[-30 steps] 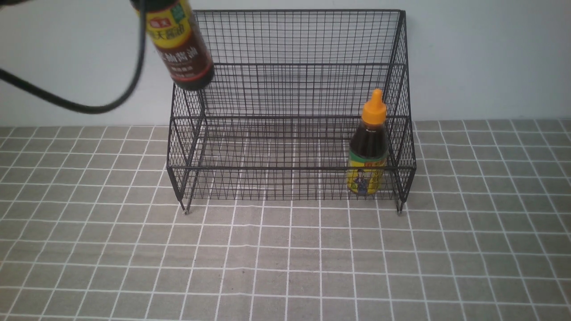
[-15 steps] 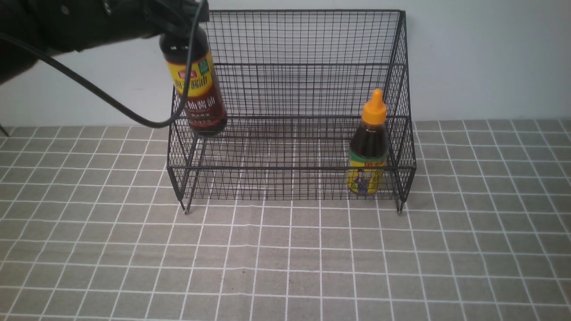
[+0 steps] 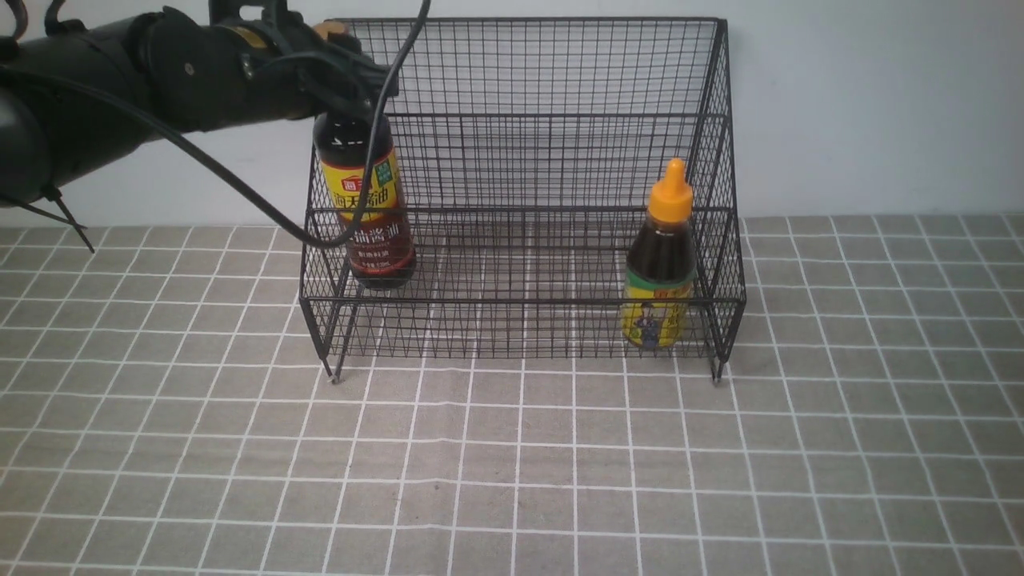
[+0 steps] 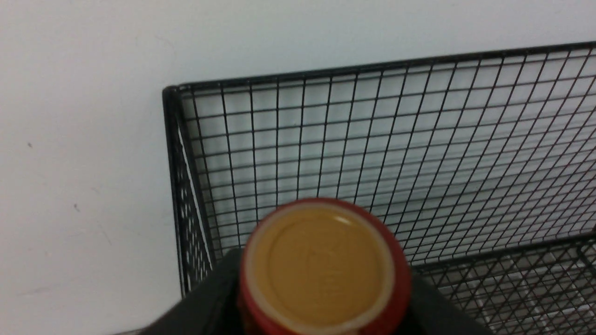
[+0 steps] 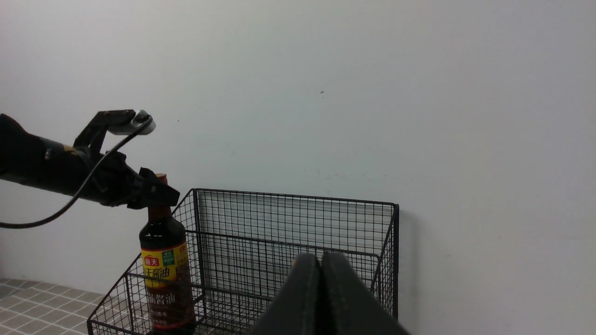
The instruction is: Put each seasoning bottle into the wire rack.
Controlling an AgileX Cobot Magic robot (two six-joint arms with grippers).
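The tall seasoning bottle (image 3: pixel 368 216) (image 5: pixel 167 274), with dark sauce and a yellow-and-red label, is slightly tilted inside the left end of the wire rack (image 3: pixel 552 72) (image 4: pixel 419 139) (image 5: pixel 298 218). I cannot tell whether its base rests on the mesh. My left gripper (image 3: pixel 344 88) (image 5: pixel 158 193) (image 4: pixel 321 279) is opening around its neck, and its brown cap (image 4: pixel 321 265) shows between the fingers. The short seasoning bottle (image 3: pixel 660 272), with an orange nozzle, stands at the rack's right front corner. My right gripper (image 5: pixel 321 260) is shut and empty, raised in front of the rack.
The rack stands against a white wall (image 3: pixel 880 104) on a grey checked tablecloth (image 3: pixel 512 464). The left arm's black cable (image 3: pixel 240 188) loops down across the rack's left corner.
My left arm has lowered the tall bottle from above the rack's left rim down into the rack's left end. The short bottle and the rack have not moved.
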